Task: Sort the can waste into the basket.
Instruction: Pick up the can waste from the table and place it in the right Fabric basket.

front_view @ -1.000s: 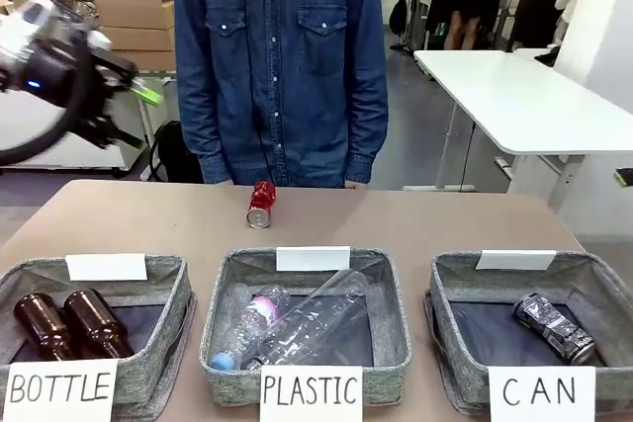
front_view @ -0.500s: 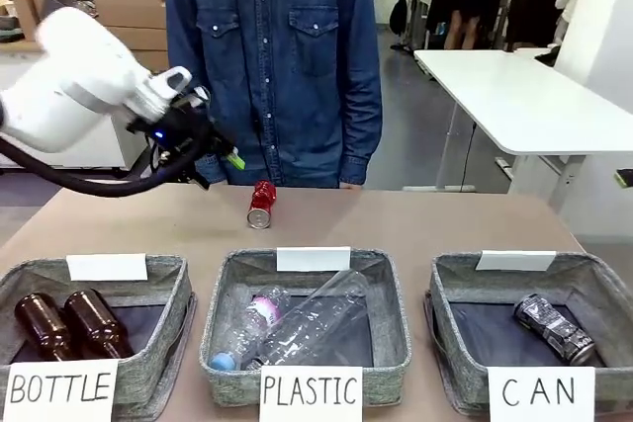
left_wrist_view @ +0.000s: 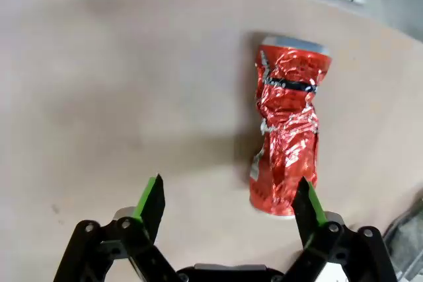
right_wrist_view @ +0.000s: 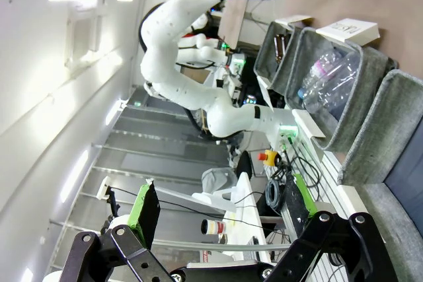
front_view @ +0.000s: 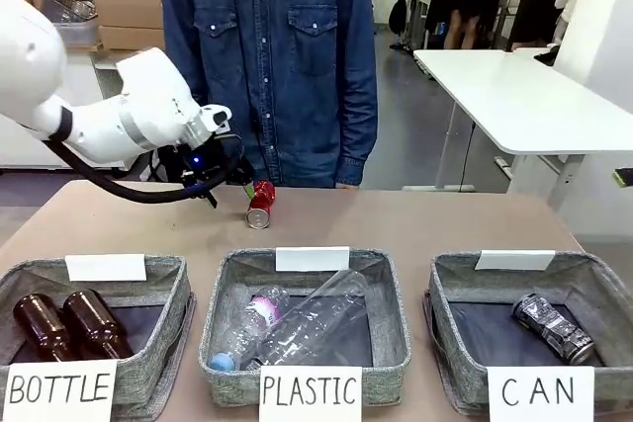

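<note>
A crushed red can (front_view: 260,204) lies on the brown table near the far edge, in front of the person. My left gripper (front_view: 237,183) hovers just left of it, open. In the left wrist view the red can (left_wrist_view: 288,130) lies lengthwise just inside the right fingertip (left_wrist_view: 307,201), and the left gripper (left_wrist_view: 228,203) holds nothing. A silver-and-black crushed can (front_view: 556,328) rests in the grey basket (front_view: 450,279) signed "CAN" at the front right. My right gripper (right_wrist_view: 223,206) is open and empty, off the table.
A "BOTTLE" basket (front_view: 168,274) with two brown bottles sits front left. A "PLASTIC" basket (front_view: 391,274) with clear bottles stands in the middle. A person in a denim shirt (front_view: 272,56) stands at the far edge. A white table (front_view: 524,96) is behind on the right.
My left arm has swung in from the upper left and come down toward the red can, staying open. The cans and baskets have not moved.
</note>
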Action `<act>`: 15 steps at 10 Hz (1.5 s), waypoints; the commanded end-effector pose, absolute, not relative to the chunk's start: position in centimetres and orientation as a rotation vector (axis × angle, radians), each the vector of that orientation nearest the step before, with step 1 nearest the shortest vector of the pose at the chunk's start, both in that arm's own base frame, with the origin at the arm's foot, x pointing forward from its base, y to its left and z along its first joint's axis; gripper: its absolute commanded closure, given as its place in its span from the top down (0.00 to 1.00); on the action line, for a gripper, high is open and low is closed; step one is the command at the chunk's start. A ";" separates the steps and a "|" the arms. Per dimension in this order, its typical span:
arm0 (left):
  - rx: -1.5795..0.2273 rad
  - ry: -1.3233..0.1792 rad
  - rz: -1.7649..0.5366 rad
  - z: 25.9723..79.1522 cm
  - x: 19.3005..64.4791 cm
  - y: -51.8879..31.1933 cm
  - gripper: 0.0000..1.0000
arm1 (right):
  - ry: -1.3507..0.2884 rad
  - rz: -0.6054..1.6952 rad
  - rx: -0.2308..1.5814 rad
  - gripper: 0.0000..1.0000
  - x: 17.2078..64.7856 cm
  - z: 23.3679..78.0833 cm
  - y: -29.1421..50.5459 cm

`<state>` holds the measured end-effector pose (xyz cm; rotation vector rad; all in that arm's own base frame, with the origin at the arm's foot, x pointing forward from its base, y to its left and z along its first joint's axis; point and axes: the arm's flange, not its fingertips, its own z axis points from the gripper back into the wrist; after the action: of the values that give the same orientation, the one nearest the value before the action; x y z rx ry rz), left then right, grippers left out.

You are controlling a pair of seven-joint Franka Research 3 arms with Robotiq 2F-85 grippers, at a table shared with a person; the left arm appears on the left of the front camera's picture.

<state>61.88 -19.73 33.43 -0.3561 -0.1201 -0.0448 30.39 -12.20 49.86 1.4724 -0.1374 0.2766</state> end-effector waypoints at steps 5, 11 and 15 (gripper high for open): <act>-0.305 -0.202 -0.071 30.8 63.3 -26.6 1.00 | -0.141 0.297 1.470 1.00 30.3 50.0 -12.5; -0.281 -0.210 -0.101 30.8 62.7 -26.9 0.00 | -0.141 0.297 1.470 1.00 30.3 50.0 -12.5; -0.292 -0.233 -0.104 31.8 62.1 -26.4 0.06 | -0.141 0.297 1.470 1.00 30.3 50.0 -12.5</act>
<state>62.83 -26.87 31.20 -0.3072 -0.2133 -0.1111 30.39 -12.21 49.87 1.4723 -0.1376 0.2767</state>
